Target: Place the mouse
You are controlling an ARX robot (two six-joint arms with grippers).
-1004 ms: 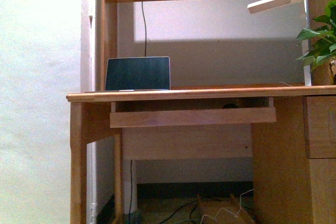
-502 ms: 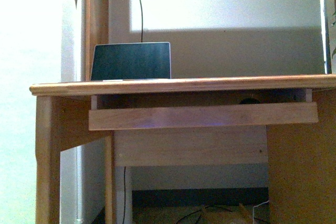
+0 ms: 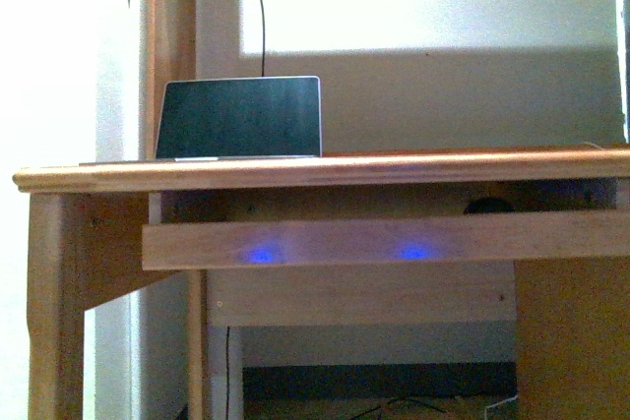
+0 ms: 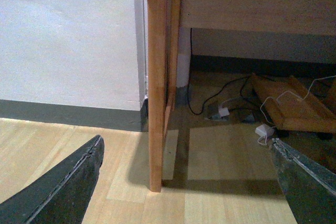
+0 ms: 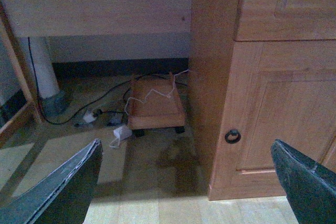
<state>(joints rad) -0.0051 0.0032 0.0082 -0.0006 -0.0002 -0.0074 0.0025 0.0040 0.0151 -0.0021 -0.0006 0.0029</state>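
Ok so the mouse (image 3: pixel 489 207) is on the pull-out tray (image 3: pixel 551 233) under the worktop (image 3: pixel 413 168), roughly 4 o'clock from the laptop (image 3: pixel 239 117). Only its dark rounded top pokes over the tray's front board, so I can't say more about how it lies. Two blue glows (image 3: pixel 260 255) show on that board. The laptop's open, standing toward the 9 o'clock end of the worktop, with a black cable (image 3: pixel 260 7) running up the wall behind it. Both arms are down low. The left pincer (image 4: pixel 185 142) is spread wide and empty, looking at the desk leg (image 4: pixel 156 77) and the wood floor (image 4: pixel 220 177). The right pincer (image 5: pixel 185 144) is spread wide and empty too, facing the cabinet door (image 5: pixel 273 119) with its ring pull (image 5: pixel 232 136), and a little wooden trolley (image 5: pixel 156 109) with loose cords just beside it.
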